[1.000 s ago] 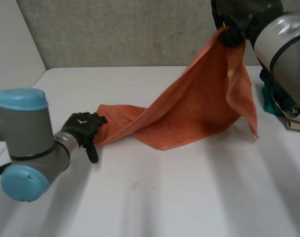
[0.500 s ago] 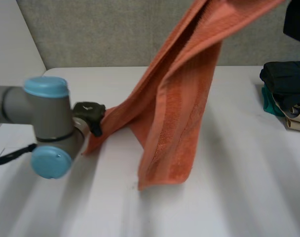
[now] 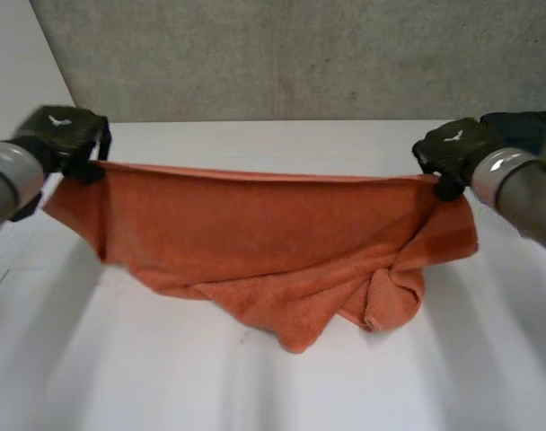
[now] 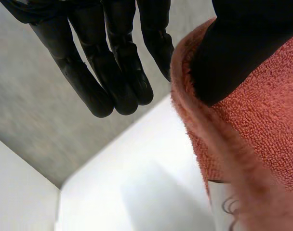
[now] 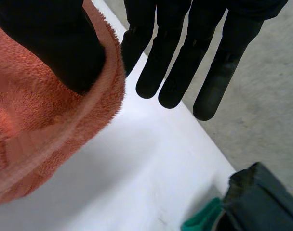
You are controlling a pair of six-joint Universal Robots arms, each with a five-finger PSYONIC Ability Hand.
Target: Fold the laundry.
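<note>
An orange towel (image 3: 255, 224) hangs stretched wide between my two hands above the white table (image 3: 165, 386). Its sagging lower part is bunched on the tabletop. My left hand (image 3: 62, 130) holds the towel's upper left corner. In the left wrist view its thumb (image 4: 243, 43) presses the towel (image 4: 267, 125) edge while the fingers (image 4: 117, 72) stay straight. My right hand (image 3: 453, 148) holds the upper right corner. In the right wrist view its thumb (image 5: 50, 43) pins the towel (image 5: 31, 125), with straight fingers (image 5: 185, 57) beside it.
A pile of clothes lies at the table's far right: a dark garment (image 3: 524, 121) (image 5: 262, 197) over a green cloth (image 5: 204, 219). A grey wall (image 3: 300, 54) runs behind the table.
The left hand has risen from the tabletop and the right hand has come down from high up. The towel, which hung in a long drape, now spans wide between them.
</note>
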